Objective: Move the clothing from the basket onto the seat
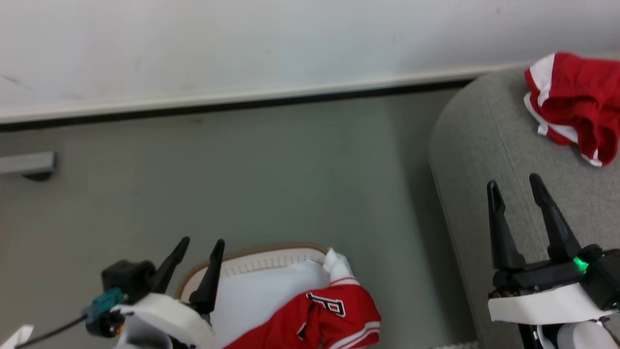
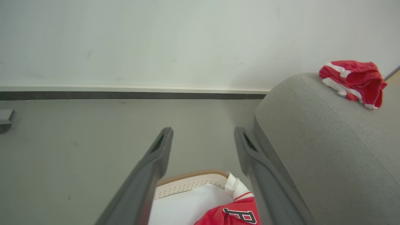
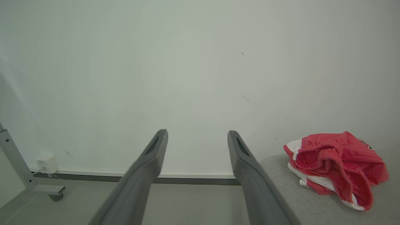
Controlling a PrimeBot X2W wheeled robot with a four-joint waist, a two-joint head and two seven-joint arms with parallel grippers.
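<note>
Roughly half done, by my reading. Head view, left to right: left gripper (image 1: 202, 242) at 7 o'clock, jaws apart with nothing between them, its fingers overlapping the left rim of the basket (image 1: 271, 254) at 6 o'clock; its height above the rim is unclear. The jersey (image 1: 334, 315) lies in the basket toward its right side, red with a black-and-white letter facing up and one white cuff draped over the rim. The basket's white inside shows just beside it on the left. Bare floor (image 1: 290, 169) separates the basket from the seat (image 1: 484, 160), which takes 2 to 5 o'clock. Right gripper (image 1: 513, 182) at 4 o'clock, over the seat, jaws apart and empty. A red-and-white bundle (image 1: 576, 102) sits on the seat at 2 o'clock, well apart from both grippers. Judgement: one garment looks delivered; the jersey is not yet grasped, so pick, lift, carry and drop remain. Unclear: the bottom edge cuts off the basket's near half, so its other contents are unknown. The bundle is cut off at the right edge and too crumpled to identify.
</note>
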